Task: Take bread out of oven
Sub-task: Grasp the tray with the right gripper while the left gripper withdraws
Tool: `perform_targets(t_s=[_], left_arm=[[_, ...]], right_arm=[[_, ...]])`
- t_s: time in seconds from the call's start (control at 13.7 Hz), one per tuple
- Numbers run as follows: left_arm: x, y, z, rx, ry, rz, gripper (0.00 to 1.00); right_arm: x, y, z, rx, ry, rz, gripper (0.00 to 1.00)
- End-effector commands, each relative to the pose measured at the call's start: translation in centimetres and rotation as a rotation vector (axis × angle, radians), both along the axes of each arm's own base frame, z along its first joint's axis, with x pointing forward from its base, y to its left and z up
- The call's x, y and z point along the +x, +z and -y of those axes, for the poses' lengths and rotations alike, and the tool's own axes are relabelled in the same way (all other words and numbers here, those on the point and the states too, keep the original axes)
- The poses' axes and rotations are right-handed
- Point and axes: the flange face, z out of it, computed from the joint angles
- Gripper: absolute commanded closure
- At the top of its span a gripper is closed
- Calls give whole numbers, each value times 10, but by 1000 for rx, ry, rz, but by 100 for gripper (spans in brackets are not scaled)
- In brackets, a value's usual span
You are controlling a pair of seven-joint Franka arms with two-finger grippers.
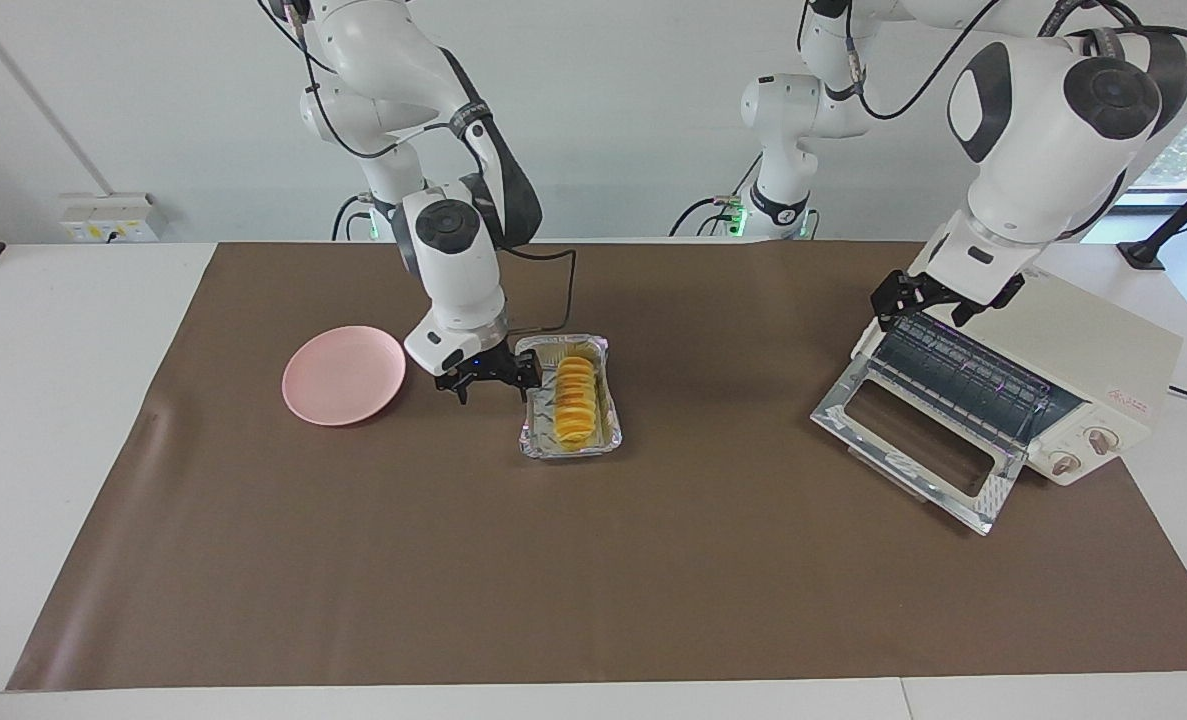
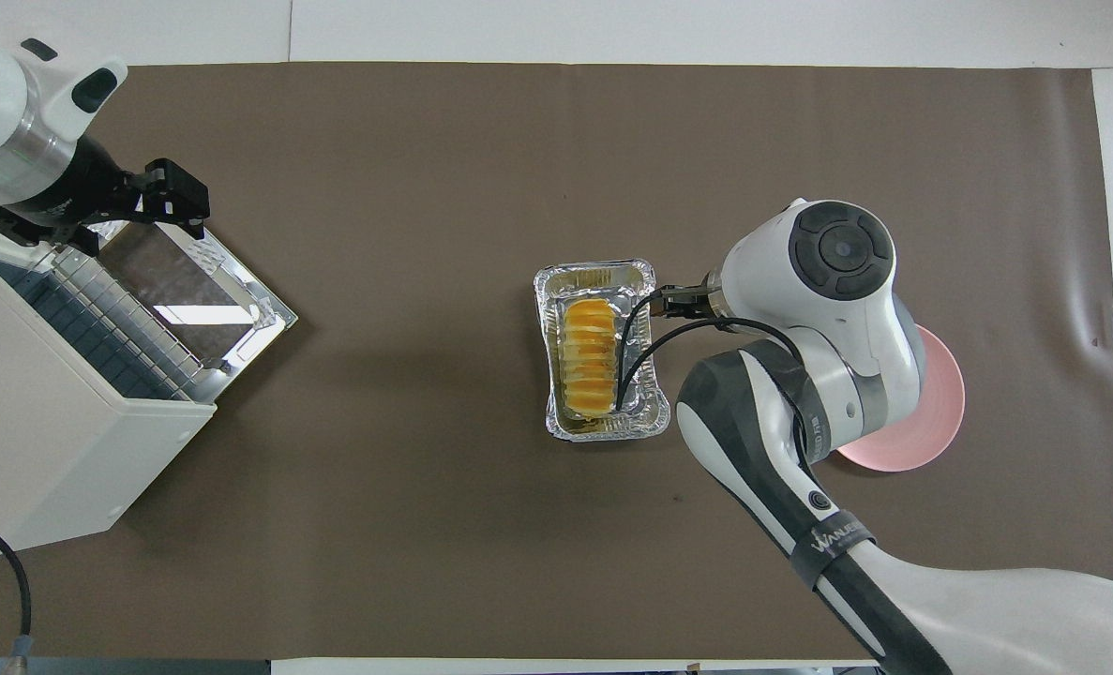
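The golden ridged bread (image 1: pixel 575 402) (image 2: pixel 586 356) lies in a silver foil tray (image 1: pixel 530 438) (image 2: pixel 603 277) in the middle of the brown mat. The cream oven (image 1: pixel 1053 330) (image 2: pixel 40 422) stands at the left arm's end of the table, its glass door (image 1: pixel 913 450) (image 2: pixel 190 281) dropped open and its rack bare. My right gripper (image 1: pixel 490 381) (image 2: pixel 678 300) is open and low beside the tray, between tray and plate, holding nothing. My left gripper (image 1: pixel 928 300) (image 2: pixel 139 202) hangs open and empty over the oven's top front edge.
A round pink plate (image 1: pixel 343 375) (image 2: pixel 936 412) lies toward the right arm's end of the table, partly covered by the right arm in the overhead view. The brown mat (image 1: pixel 593 580) covers most of the white table.
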Motion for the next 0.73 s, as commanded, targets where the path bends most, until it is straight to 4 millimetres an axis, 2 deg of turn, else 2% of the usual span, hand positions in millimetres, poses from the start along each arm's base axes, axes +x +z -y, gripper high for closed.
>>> perform_targets(t_s=[0.0, 0.07, 0.22, 0.29, 0.44, 0.51, 0.58, 0.66], left_arm=[[-29, 4, -1, -15, -39, -21, 0], [-35, 0, 0, -13, -38, -22, 0], [-33, 1, 0, -18, -44, 8, 0], [-40, 0, -3, -15, -43, -21, 0], [-44, -2, -3, -13, -36, -13, 0], [-44, -3, -1, -13, -38, -7, 0], [-42, -4, 1, -18, -41, -3, 0], [-43, -4, 1, -18, -44, -4, 0]], right_arm=[[-3, -12, -9, 12, -15, 3, 1], [-2, -19, -11, 14, -14, 8, 1], [-3, -27, -11, 17, -18, 10, 1], [-4, -32, -12, 15, -38, 2, 5], [-13, -42, -28, 21, -53, 8, 7], [-14, -47, -28, 21, -53, 9, 10], [-16, -51, -27, 18, -53, 4, 16], [-18, -52, -26, 15, -53, -1, 31]])
